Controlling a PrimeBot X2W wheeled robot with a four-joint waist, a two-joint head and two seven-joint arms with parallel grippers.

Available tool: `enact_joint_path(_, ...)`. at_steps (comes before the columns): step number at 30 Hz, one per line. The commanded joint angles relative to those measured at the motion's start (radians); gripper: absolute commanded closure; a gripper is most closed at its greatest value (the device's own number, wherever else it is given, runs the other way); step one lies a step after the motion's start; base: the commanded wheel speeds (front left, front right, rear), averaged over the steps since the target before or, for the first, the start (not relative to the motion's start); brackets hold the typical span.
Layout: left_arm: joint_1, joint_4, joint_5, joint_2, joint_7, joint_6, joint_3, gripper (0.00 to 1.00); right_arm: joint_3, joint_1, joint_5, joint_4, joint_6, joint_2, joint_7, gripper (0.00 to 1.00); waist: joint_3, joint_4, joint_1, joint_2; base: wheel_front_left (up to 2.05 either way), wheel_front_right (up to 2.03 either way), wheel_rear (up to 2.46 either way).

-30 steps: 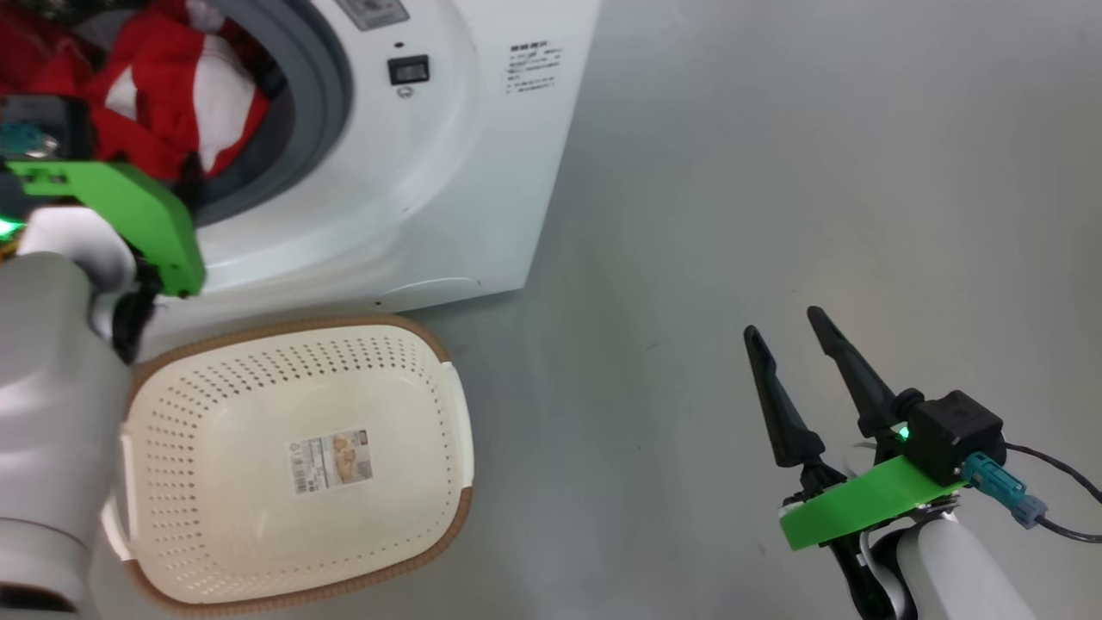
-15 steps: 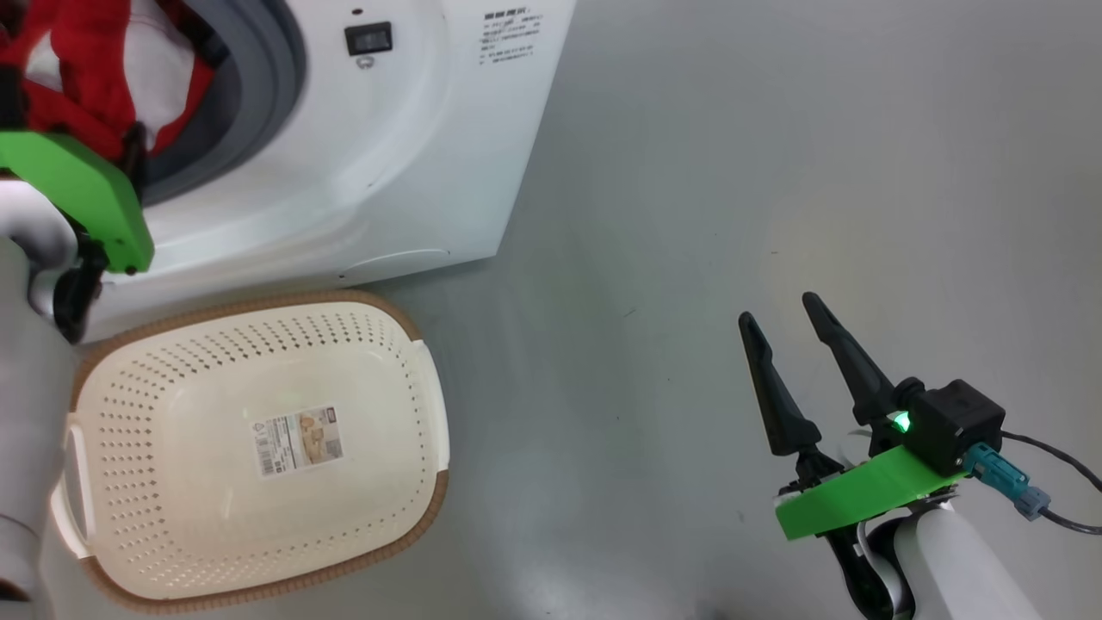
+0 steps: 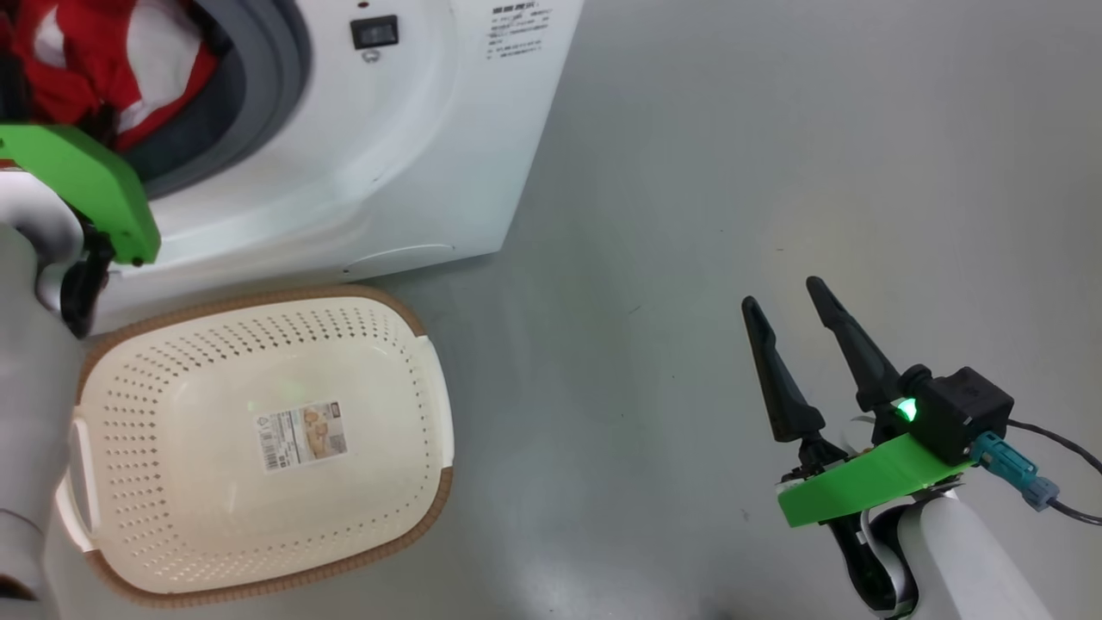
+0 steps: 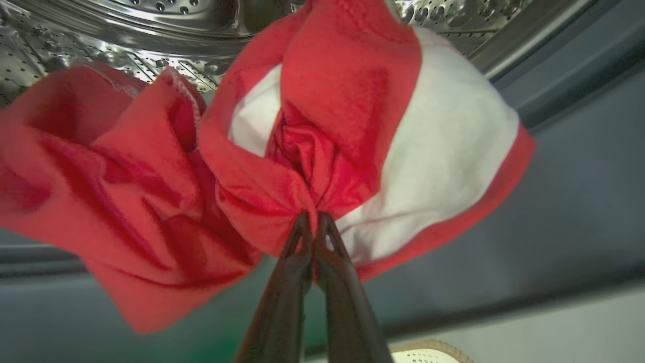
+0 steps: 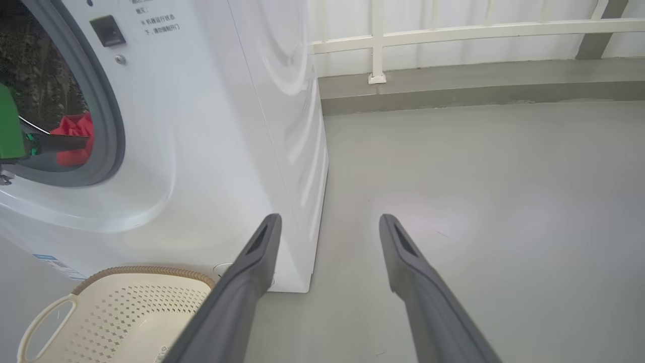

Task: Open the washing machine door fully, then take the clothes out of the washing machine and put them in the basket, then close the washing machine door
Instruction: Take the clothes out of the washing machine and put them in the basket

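Closer, left fingers [image 4: 284, 287] pinch the clothes [image 4: 352, 126], seemingly before the drum [image 4: 151, 20].

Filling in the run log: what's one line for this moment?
left gripper: shut on clothes in washing machine | right gripper: open | basket: empty

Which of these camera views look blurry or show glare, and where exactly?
Left wrist view: the clothes are soft and smeared, worst at the left, and the steel drum glints. Head view: blurred at the upper left, around the left gripper and the clothes, with a soft sheen on the floor. Right wrist view: a pale glare patch on the floor ahead.
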Motion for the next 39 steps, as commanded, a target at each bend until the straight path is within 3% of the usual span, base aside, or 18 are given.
enact_joint_path(1, -0.015, -0.025, -0.01, 0.038, -0.024, 0.001, 0.003, 1.0, 0.013, -0.008, -0.001, -0.023, 0.006, 0.0, -0.006, 0.0, -0.011, 0.01, 0.0, 0.0, 0.0, 0.0, 0.0)
enact_joint_path(12, 0.084, -0.101, -0.119, 0.008, -0.233, 0.001, -0.007, 1.0, -0.01, 0.023, -0.016, -0.006, 0.006, 0.0, -0.006, 0.0, -0.104, 0.065, 0.0, 0.0, 0.0, 0.0, 0.0)
enact_joint_path(18, 0.154, -0.215, -0.152, 0.019, -0.265, 0.001, 0.042, 1.0, -0.032, 0.045, -0.028, 0.002, 0.006, 0.0, -0.006, 0.0, -0.151, 0.102, 0.0, 0.0, 0.0, 0.0, 0.0)
enact_joint_path(24, 0.296, -0.429, -0.089, 0.018, -0.266, 0.005, 0.189, 1.0, -0.055, 0.065, -0.036, 0.001, 0.006, -0.002, -0.006, 0.0, -0.188, 0.132, 0.0, 0.0, 0.0, 0.0, 0.0)
enact_joint_path(33, 0.508, -0.735, 0.068, -0.062, -0.266, 0.003, 0.39, 1.0, -0.087, 0.091, -0.036, -0.005, 0.006, -0.015, -0.006, 0.0, -0.23, 0.169, 0.0, 0.0, 0.0, 0.0, 0.0)
enact_joint_path(39, 0.601, -0.9, 0.15, -0.113, -0.266, 0.001, 0.449, 1.0, -0.094, 0.106, -0.036, -0.007, 0.006, -0.023, -0.006, 0.0, -0.249, 0.189, 0.0, 0.0, 0.0, 0.0, 0.0)
